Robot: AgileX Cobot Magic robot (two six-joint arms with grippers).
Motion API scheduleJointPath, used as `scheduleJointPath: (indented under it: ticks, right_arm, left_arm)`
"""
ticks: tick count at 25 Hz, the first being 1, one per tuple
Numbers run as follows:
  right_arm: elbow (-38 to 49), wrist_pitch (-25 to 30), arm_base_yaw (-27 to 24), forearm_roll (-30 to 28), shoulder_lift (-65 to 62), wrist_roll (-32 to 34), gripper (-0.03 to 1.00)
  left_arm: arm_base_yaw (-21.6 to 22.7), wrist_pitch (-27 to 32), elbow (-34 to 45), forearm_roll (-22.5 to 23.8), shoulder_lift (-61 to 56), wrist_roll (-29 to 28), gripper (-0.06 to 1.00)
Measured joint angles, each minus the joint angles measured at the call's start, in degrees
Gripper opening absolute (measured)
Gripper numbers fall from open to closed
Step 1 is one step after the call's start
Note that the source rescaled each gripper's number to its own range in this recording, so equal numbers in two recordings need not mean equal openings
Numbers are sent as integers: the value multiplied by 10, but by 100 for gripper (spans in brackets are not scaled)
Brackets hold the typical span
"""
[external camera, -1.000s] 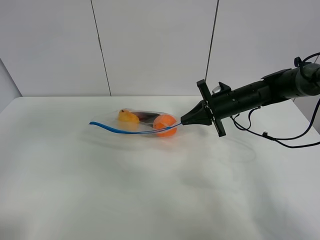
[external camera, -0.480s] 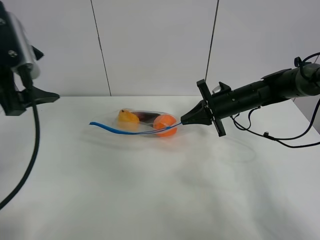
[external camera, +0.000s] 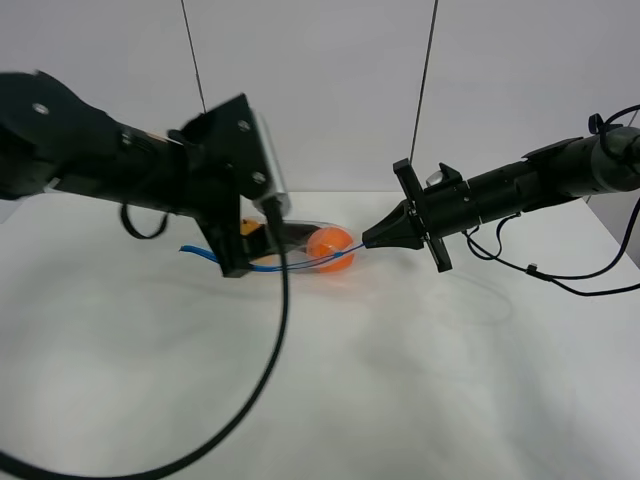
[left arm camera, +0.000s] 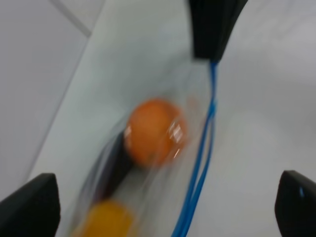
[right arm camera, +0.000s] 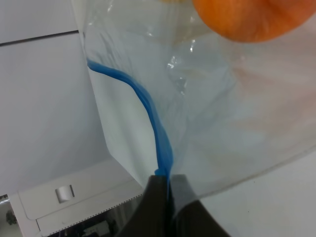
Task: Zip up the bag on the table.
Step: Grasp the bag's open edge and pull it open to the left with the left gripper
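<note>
The clear bag [external camera: 300, 236] lies on the white table [external camera: 420, 380], with an orange fruit [external camera: 329, 246] inside and a blue zip strip [external camera: 312, 264] along its near edge. My right gripper [external camera: 368, 243] is shut on the strip's right end; the right wrist view shows its fingers [right arm camera: 159, 190] pinching the blue strip [right arm camera: 157, 129] below the fruit [right arm camera: 247, 19]. My left gripper [external camera: 248, 242] is open over the bag's left end and hides part of it. In the left wrist view the left gripper [left arm camera: 163, 202] frames the orange fruit [left arm camera: 153, 131], the strip [left arm camera: 201, 168] and the right gripper [left arm camera: 212, 24].
The left arm's black cable [external camera: 275, 370] loops over the front of the table. The right arm's cables [external camera: 560, 282] lie at the right edge. A panelled grey wall [external camera: 330, 90] stands behind the table.
My left arm has swung in from the far left and now hangs over the bag's left end. The right gripper and the bag have not moved.
</note>
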Motion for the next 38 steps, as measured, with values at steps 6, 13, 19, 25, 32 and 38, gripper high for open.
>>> scheduleJointPath:
  ticks: [6,13,19,25,32,38]
  right_arm:
    - [0,0,0,0,0,0,0]
    - [0,0,0,0,0,0,0]
    - [0,0,0,0,0,0,0]
    - [0,0,0,0,0,0,0]
    - [0,0,0,0,0,0,0]
    - [0,0,0,0,0,0,0]
  left_arm:
    - [-107,-166,0,-32,99,0,100]
    - [-140,-306,0,-35,183,0,98]
    - [-140,-342,0,-35,216,-1,65]
    - [-140,-349,0,-15,218,-5,33]
    - [-140,-350,0,-12,218,-12,16]
    - [-140,-350,0,-11,218,-25,15]
